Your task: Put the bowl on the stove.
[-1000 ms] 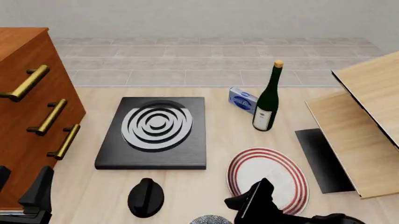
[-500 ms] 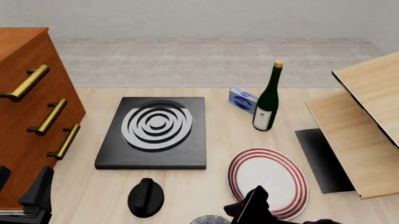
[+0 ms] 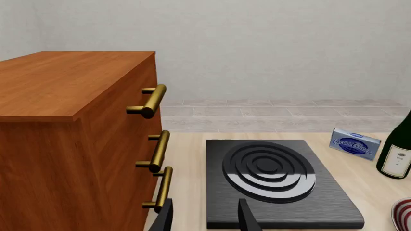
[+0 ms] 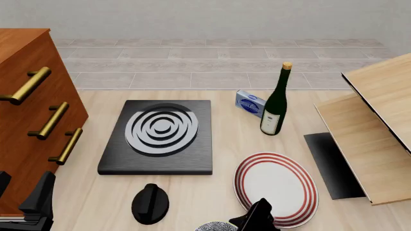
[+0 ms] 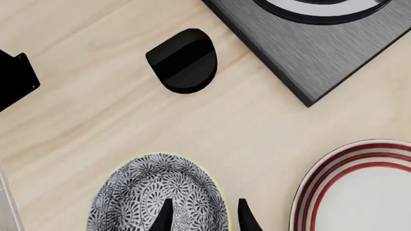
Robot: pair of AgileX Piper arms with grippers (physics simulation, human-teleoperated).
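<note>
The bowl, blue-grey floral with a pale rim, stands on the table near the front edge; only its top shows in the front view. My right gripper is open just above it, one finger over the bowl's inside and the other outside its rim, holding nothing. In the front view the right gripper is at the bottom edge beside the bowl. The black stove with silver rings lies left of centre, also in the left wrist view. My left gripper is open and empty at the front left, by the cabinet.
A black knob lies between stove and bowl. A red-ringed plate is right of the bowl. A wine bottle and blue box stand behind. A wooden cabinet is at left, wooden boards at right.
My right gripper has drawn back toward the table's front edge and lower, onto the bowl. The left arm has not moved.
</note>
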